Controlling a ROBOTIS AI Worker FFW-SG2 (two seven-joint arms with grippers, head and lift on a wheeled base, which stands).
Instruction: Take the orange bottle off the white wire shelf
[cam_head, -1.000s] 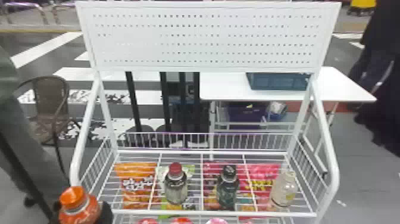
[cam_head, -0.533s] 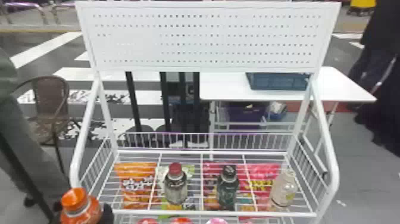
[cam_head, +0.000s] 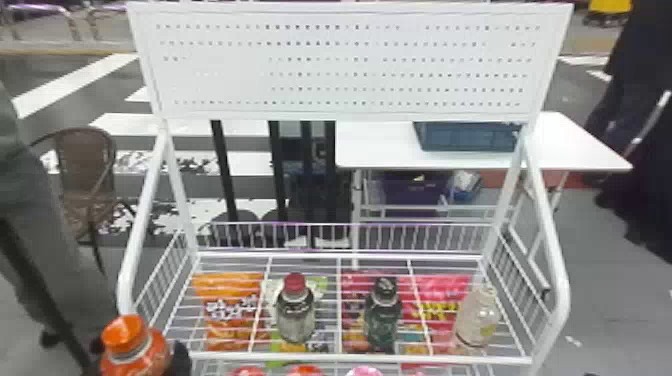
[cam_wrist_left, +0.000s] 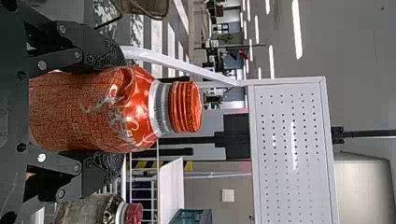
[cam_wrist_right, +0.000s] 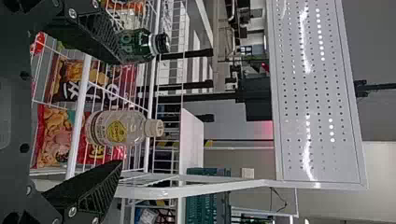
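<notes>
Orange bottle, closest, is hanging upright near the front left corner of the white wire shelf, outside its wires. Left gripper is holding it: black fingers are pressing both sides of the body, below the cap. Compared with the earlier frames, bottle and gripper are keeping almost the same spot; any shift is staying too slight to call.

Right gripper, in its wrist view, is standing wide, fingers well apart, the clear bottle showing beyond, between them.

Red and pink tops are peeking out below the shelf's front rail. On the shelf, left to right, the red-capped bottle, the dark green bottle and the clear bottle are standing apart, their places matching the earlier frames. Snack bags, orange, green and red, are showing through the wires beneath.

Farther back, the white pegboard is rising over the shelf. Behind, a white table is carrying a blue-green crate; a brown chair is standing off left.
</notes>
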